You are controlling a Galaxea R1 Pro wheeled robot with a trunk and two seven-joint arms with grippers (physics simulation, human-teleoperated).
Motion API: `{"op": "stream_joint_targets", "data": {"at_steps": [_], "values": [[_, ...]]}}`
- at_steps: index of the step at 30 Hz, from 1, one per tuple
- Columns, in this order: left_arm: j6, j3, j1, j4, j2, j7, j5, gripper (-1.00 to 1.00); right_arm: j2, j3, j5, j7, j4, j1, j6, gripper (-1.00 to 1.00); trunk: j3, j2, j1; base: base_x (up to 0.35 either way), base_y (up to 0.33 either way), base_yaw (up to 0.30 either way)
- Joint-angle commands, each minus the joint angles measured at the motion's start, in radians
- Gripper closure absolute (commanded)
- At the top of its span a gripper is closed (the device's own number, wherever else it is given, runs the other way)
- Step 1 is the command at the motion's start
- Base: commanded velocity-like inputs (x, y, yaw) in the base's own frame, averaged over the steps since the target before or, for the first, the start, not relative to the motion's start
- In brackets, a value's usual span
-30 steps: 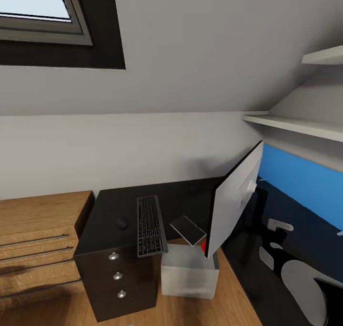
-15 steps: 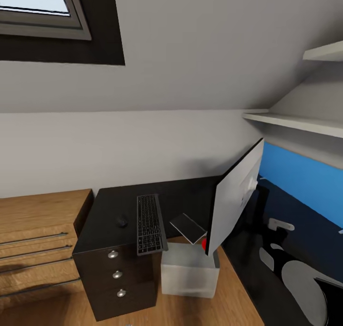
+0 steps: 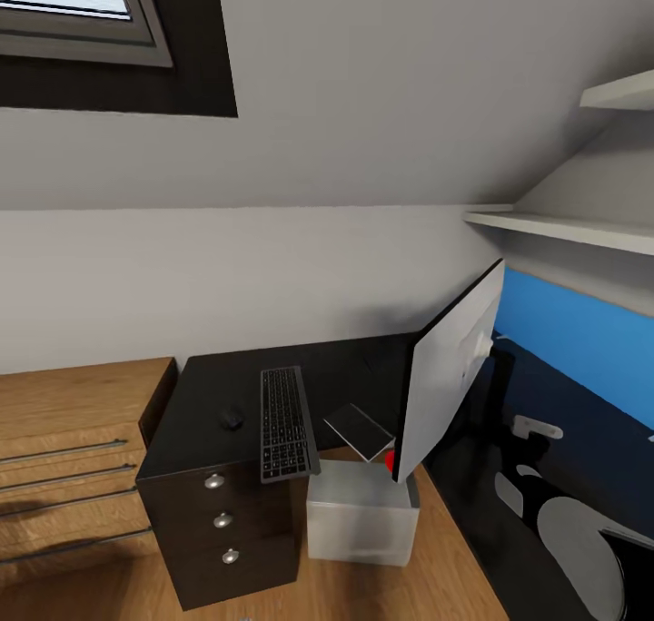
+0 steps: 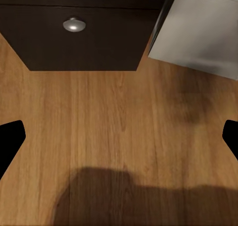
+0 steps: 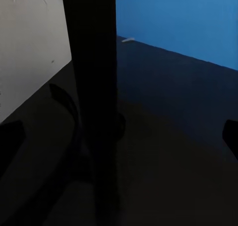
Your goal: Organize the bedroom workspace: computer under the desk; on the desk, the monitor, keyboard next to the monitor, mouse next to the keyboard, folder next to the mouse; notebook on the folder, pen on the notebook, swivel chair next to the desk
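The black desk (image 3: 213,394) carries the keyboard (image 3: 287,421), which overhangs the front edge, with the mouse (image 3: 232,417) to its left. A dark notebook (image 3: 361,430) juts off the desk edge beside the monitor (image 3: 445,385), whose pale back faces me. The light grey computer (image 3: 359,512) stands on the floor in the desk's corner. My left gripper (image 4: 119,139) is open over the wooden floor near the drawer unit (image 4: 89,42) and the computer (image 4: 198,32). My right gripper (image 5: 119,137) is open over the desk top by the monitor's black post (image 5: 91,87). Folder, pen and swivel chair are out of view.
A wooden dresser (image 3: 73,458) with bar handles adjoins the desk on the left. The blue wall panel (image 3: 581,340) and white shelves (image 3: 563,231) line the right wall under a sloped ceiling. A small red thing (image 3: 389,462) shows under the monitor's lower corner.
The whole head view has shifted slightly, so the camera moved. Keyboard, mouse, notebook, monitor and computer keep their places.
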Motion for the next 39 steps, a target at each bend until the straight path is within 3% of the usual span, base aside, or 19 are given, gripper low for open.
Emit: {"op": "stream_joint_targets", "data": {"at_steps": [1, 13, 39], "values": [[-0.005, -0.006, -0.001, 0.0, 0.001, 0.007, 0.009, -1.0, 0.0, -0.004, 0.007, -0.004, 0.001, -0.001, -0.003, -1.0, -0.001, -0.001, 0.0, 0.0, 0.0, 0.0], [-0.005, -0.007, -0.001, 0.028, 0.003, 0.006, 0.009, -1.0, 0.001, -0.004, 0.007, -0.004, 0.001, 0.0, -0.002, -1.0, -0.001, -0.001, 0.0, 0.0, 0.0, 0.0], [-0.005, -0.007, -0.001, 0.04, 0.003, 0.003, 0.008, -1.0, 0.001, -0.004, 0.007, -0.005, 0.001, -0.001, -0.002, -1.0, -0.001, -0.001, 0.0, 0.11, -0.005, 0.0]]}}
